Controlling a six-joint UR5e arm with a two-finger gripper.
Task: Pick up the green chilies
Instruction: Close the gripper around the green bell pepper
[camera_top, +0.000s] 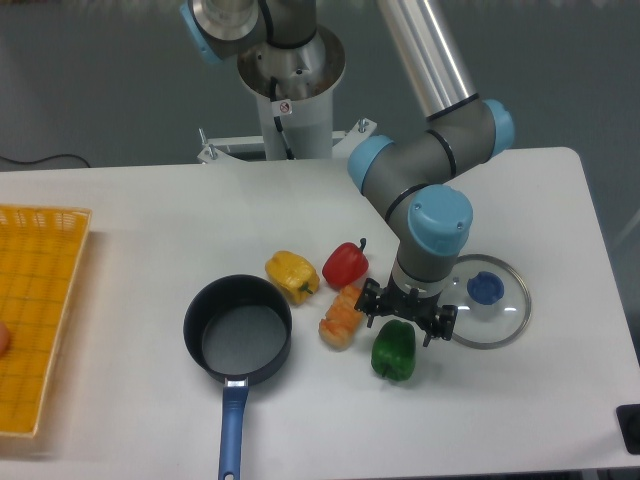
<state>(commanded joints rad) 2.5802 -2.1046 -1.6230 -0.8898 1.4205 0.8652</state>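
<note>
The green chilies (394, 352) are one glossy green, blocky pepper lying on the white table right of centre. My gripper (405, 320) hangs directly over its top, pointing down, with the fingers spread open on either side of the pepper's upper end. Nothing is held between them. The pepper's top edge is partly covered by the gripper.
A red pepper (345, 265), a yellow pepper (291, 275) and an orange ridged food piece (343, 317) lie just left of the gripper. A dark pot with a blue handle (238, 335) stands further left. A glass lid with a blue knob (486, 302) lies to the right, a yellow basket (35, 310) at the left edge.
</note>
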